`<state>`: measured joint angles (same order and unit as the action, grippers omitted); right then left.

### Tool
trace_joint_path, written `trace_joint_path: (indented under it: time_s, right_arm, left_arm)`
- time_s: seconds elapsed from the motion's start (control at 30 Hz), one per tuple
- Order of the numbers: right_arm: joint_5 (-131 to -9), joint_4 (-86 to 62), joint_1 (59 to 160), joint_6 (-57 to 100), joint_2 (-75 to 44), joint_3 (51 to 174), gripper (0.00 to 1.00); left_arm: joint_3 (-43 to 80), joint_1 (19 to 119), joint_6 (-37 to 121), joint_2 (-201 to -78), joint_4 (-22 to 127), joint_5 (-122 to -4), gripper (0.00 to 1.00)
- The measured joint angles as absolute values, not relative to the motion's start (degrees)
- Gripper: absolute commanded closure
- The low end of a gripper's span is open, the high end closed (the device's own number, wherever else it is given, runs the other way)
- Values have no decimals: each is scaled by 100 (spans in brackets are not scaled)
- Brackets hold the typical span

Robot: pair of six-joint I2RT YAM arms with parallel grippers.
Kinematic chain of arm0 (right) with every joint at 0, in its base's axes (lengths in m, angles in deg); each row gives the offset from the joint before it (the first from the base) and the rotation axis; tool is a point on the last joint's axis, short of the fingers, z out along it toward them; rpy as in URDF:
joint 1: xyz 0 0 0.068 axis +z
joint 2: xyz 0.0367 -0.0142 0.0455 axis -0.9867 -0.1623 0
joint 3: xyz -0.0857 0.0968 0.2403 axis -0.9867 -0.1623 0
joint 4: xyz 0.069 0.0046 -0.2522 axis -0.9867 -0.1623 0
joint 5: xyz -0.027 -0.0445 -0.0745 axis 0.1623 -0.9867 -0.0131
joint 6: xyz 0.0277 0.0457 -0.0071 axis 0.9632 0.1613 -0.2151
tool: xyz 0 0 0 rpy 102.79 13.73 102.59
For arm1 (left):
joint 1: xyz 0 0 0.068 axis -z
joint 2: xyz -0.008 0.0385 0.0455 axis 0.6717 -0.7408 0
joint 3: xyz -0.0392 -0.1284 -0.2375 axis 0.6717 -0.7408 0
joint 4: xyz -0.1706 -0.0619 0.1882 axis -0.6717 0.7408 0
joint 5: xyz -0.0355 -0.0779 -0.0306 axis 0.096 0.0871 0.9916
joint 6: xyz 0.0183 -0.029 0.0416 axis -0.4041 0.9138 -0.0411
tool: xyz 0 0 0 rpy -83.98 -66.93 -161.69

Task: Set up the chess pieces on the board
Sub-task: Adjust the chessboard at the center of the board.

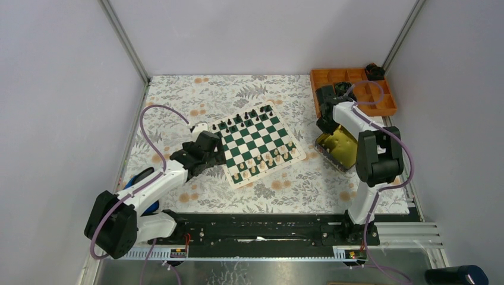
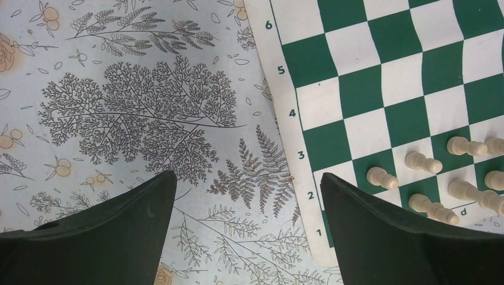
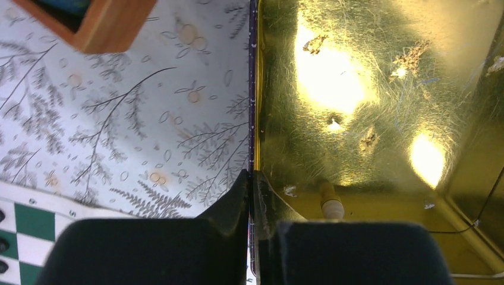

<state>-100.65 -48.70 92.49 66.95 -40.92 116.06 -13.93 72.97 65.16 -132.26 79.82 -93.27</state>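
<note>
Pawn (image 3: pixel 331 205) lying in tin (image 3: pixel 356 89), beside right end effector (image 3: pixel 252 179) clamping its wall.

Setting: robot lab, enclosed test cell. Shown by: plain pale panels (image 1: pixel 59 89) on three sides, joined at the corners by aluminium posts (image 1: pixel 126 44); left arm (image 1: pixel 151 187) and right arm (image 1: pixel 371 157), white and black, bolted to a black rail (image 1: pixel 261 228) at the near edge; purple cables (image 1: pixel 145 113) looping along both; floral tablecloth (image 1: pixel 178 95) as work surface.
</note>
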Motion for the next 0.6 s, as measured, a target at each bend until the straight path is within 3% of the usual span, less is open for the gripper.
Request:
trace_joint_path:
  time_s: [0.6]
  right_arm:
    - [-10093, -5205, 8836, 8716, -4628, 11929, 100]
  left_arm:
    - [-1393, 7308, 6514, -13381, 7982, -9331, 1]
